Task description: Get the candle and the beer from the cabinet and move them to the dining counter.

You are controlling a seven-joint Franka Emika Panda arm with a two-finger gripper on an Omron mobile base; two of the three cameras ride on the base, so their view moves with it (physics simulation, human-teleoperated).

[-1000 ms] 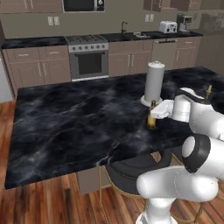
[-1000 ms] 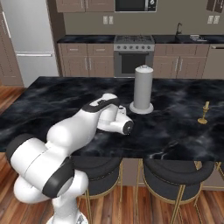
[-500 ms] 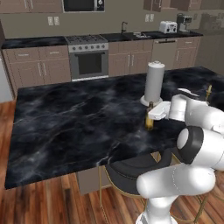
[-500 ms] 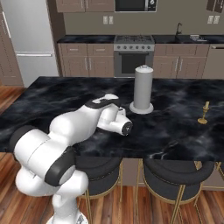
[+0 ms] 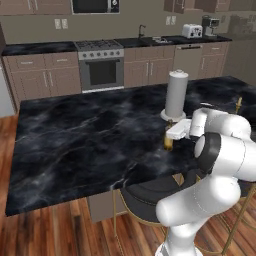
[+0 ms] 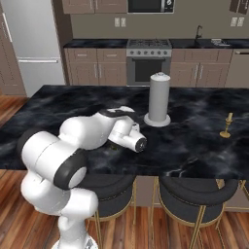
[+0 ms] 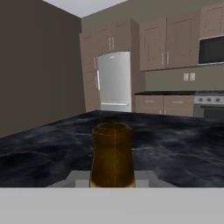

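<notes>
The arm has folded a little closer to itself, but the beer bottle [image 5: 168,141] stays upright on the bench [image 5: 90,135], between the fingers [image 7: 144,176], which still grasp it. The candle [image 6: 226,125] already stands on the bench, so only the release remains.

I stood in a home kitchen: a steel oven range [image 5: 101,67] sat among taupe drawer cabinets [image 5: 46,76], a microwave [image 6: 151,5] hung above, a tall refrigerator [image 6: 32,46] filled one corner, and a toaster [image 5: 191,31] rested by the sink [image 5: 156,40]. Round stools [image 6: 202,192] lined the black marble table [image 5: 80,135] over wood flooring [image 5: 45,230].
</notes>
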